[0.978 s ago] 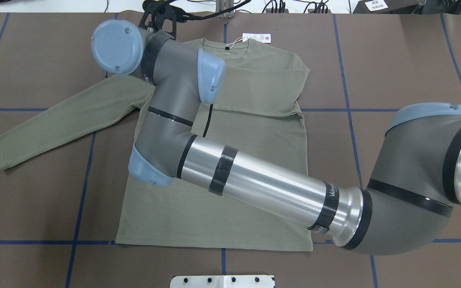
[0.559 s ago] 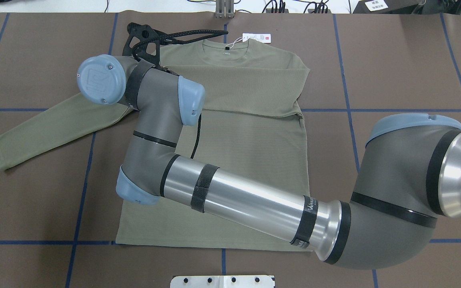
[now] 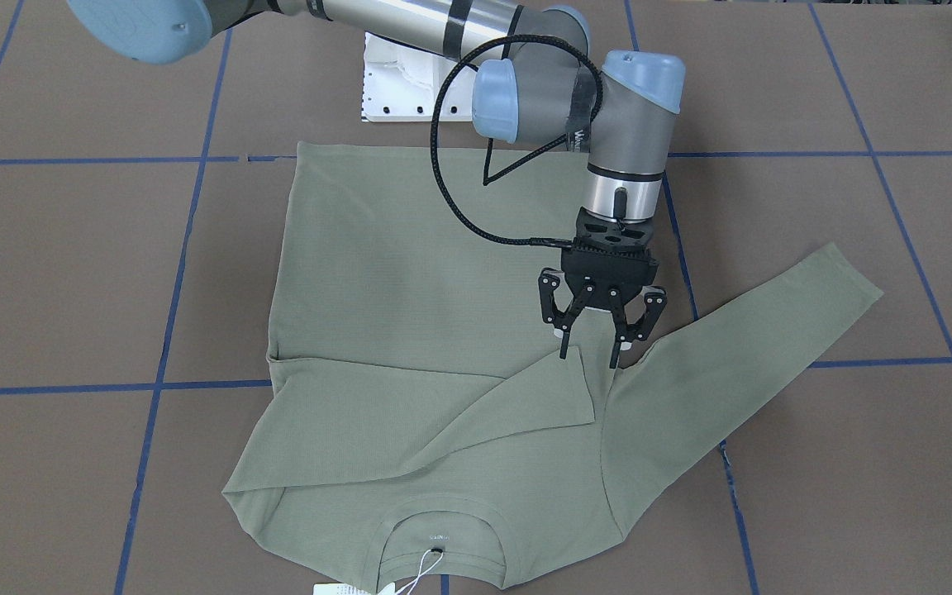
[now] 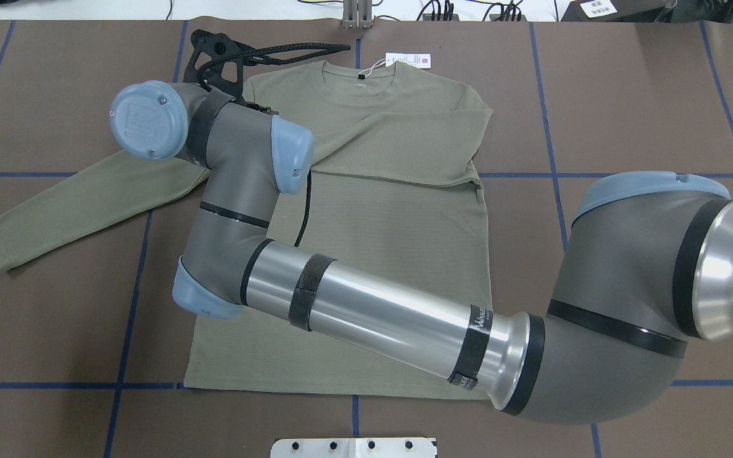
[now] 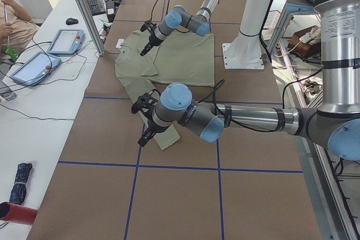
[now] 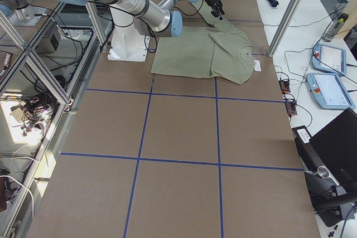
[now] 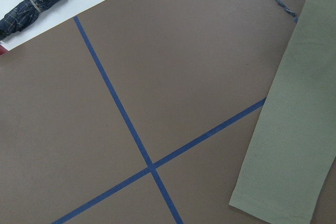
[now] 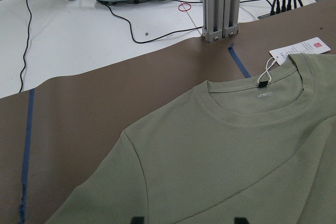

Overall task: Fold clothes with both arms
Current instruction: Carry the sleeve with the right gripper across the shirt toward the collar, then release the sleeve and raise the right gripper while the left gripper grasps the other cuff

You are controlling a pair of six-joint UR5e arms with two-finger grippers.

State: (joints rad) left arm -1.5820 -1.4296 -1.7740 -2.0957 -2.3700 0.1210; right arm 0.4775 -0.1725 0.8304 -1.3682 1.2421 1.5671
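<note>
Currently, entries by view.

Front-facing view. Item: shirt, a sage-green long-sleeved knit lying flat and front up on the brown counter. Landmark: collar, with the hang tag just beyond it. The folded sleeve lies across the chest, near the collar. The spread sleeve runs out sideways, away from the collar. The right tool has its fingers spread and pinches nothing. Its tips are well above the cloth at the folded sleeve's end, farther from the collar than the chest fold.

Overhead view. The right arm reaches across the shirt's body, between collar and hem.

Left side view. The left tool is well apart from the collar, near the spread sleeve's end. Whether it is spread or pressed together, I cannot tell.

Left wrist view. The cuff lies flat on the counter; no fingers show.

Right wrist view. The collar and tag lie ahead, with two fingertips apart at the lower edge.

Handling, as judged: light, soft and limp. It will likely drape and drag and will not hold its shape. It is best taken by pinching thin edges at the cuff and shoulder seam.

Containers: none show.
</note>
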